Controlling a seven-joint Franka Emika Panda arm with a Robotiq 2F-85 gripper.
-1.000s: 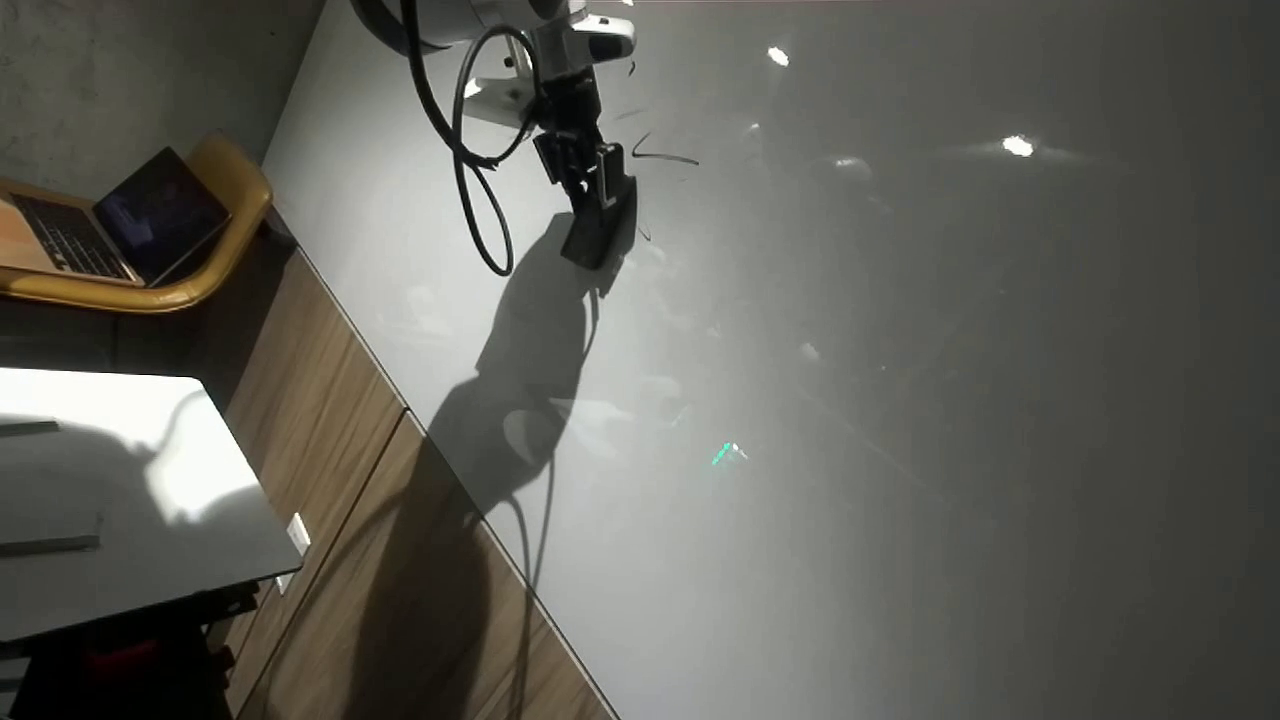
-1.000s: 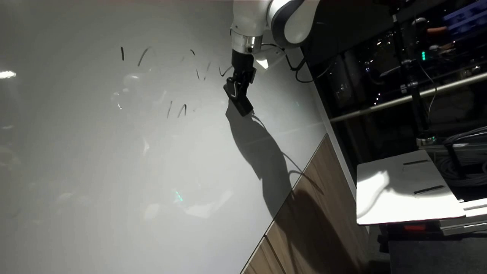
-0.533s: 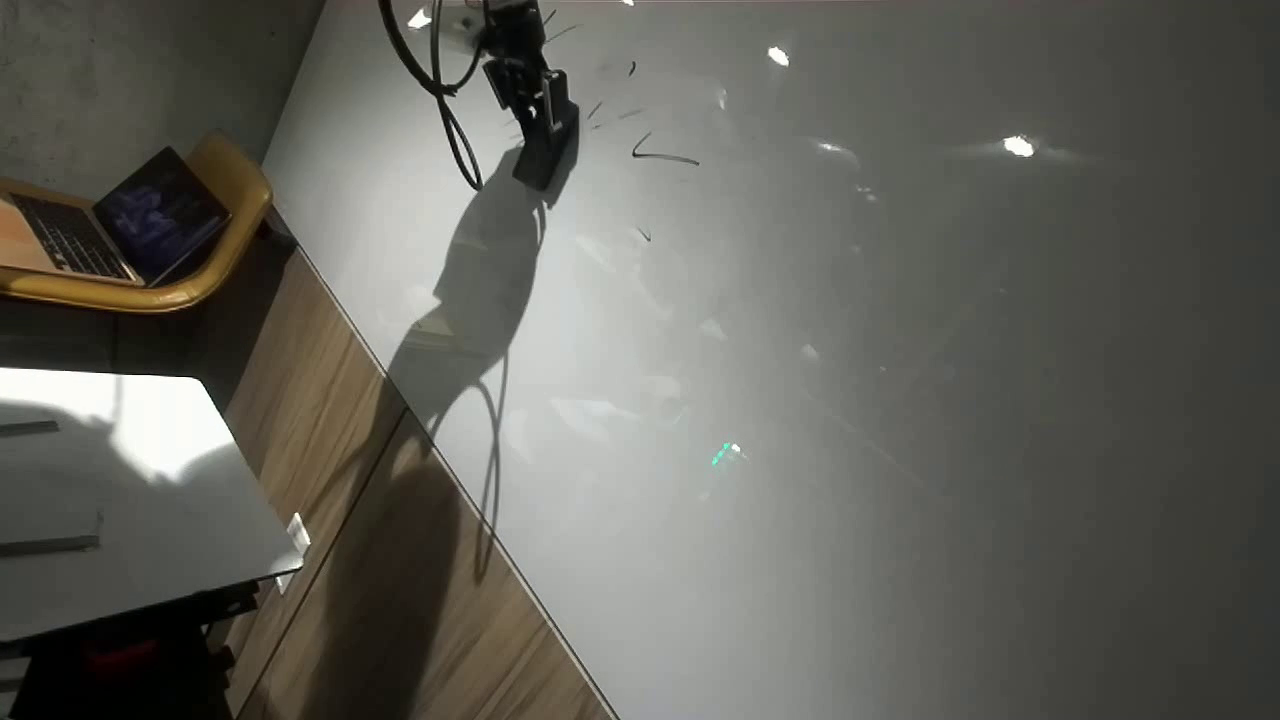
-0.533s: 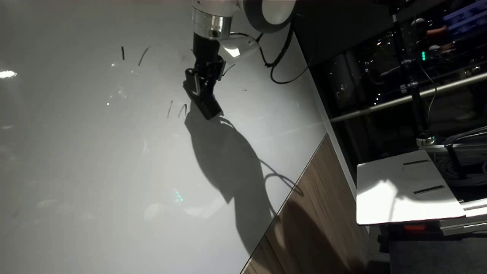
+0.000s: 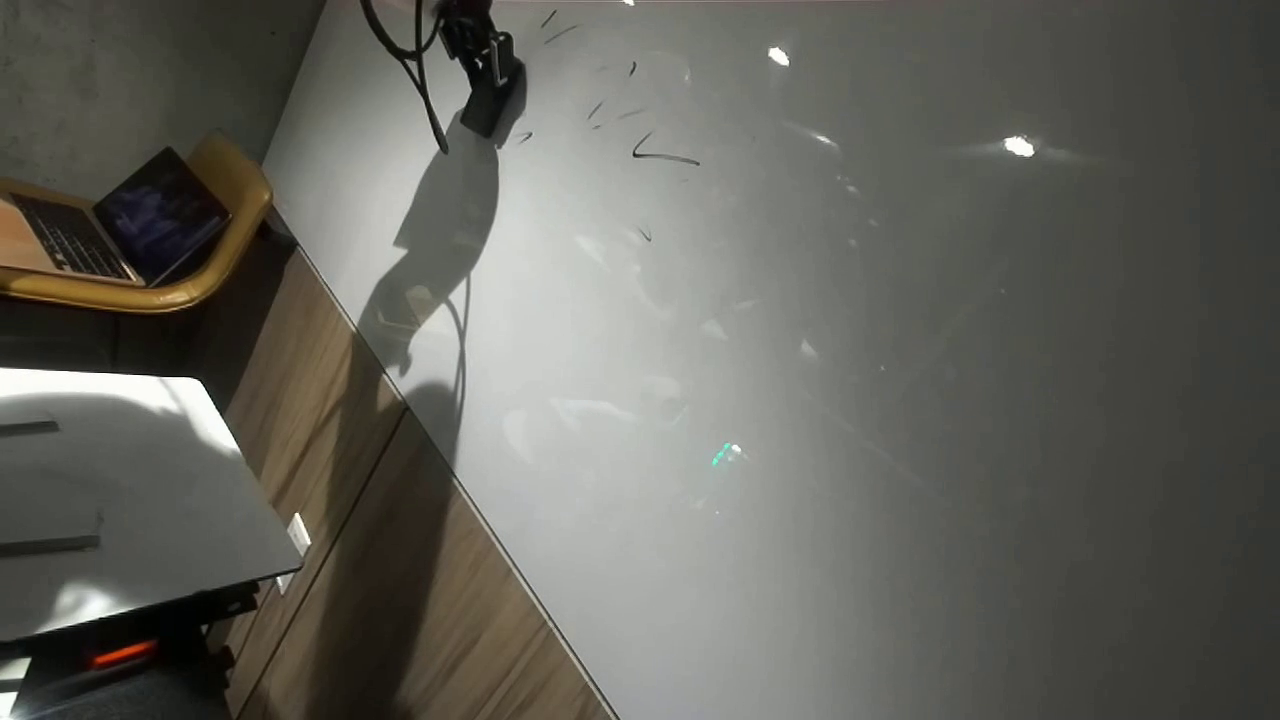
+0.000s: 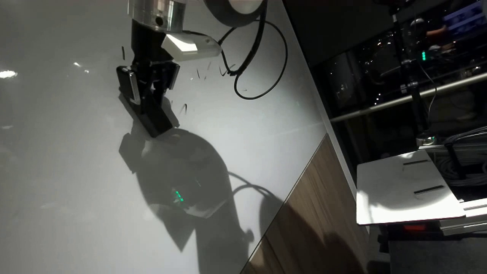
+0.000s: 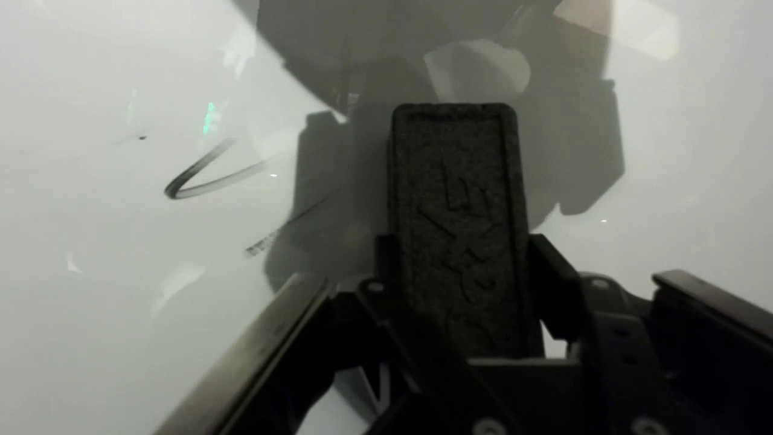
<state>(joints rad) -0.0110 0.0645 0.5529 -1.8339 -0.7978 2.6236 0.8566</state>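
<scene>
A dark, block-shaped eraser [image 7: 459, 199] with scratched lines on its face is held between the fingers of my gripper [image 7: 465, 266]. Both pads press its long sides in the wrist view. The eraser also shows below the gripper in both exterior views, as a dark block [image 5: 490, 105] near the top and as a tilted block [image 6: 152, 118] left of centre. Behind it spreads the glossy whiteboard [image 5: 850, 560]; whether the eraser touches it I cannot tell. Black pen strokes lie nearby: a hooked stroke [image 7: 181, 188] and a thin streak [image 7: 259, 244]. The arm hides part of the board.
Along the board's lower edge runs a wood panel [image 5: 500, 610]. A white table [image 6: 403, 190] stands beyond it. A laptop [image 5: 160, 215] rests on a yellow chair [image 5: 225, 180]. The arm's cable [image 6: 285, 57] hangs in a loop.
Gripper and eraser have travelled together across the board, up and left in an exterior view, left and slightly down in another. Strokes formerly behind the arm now show; the grip is unchanged.
</scene>
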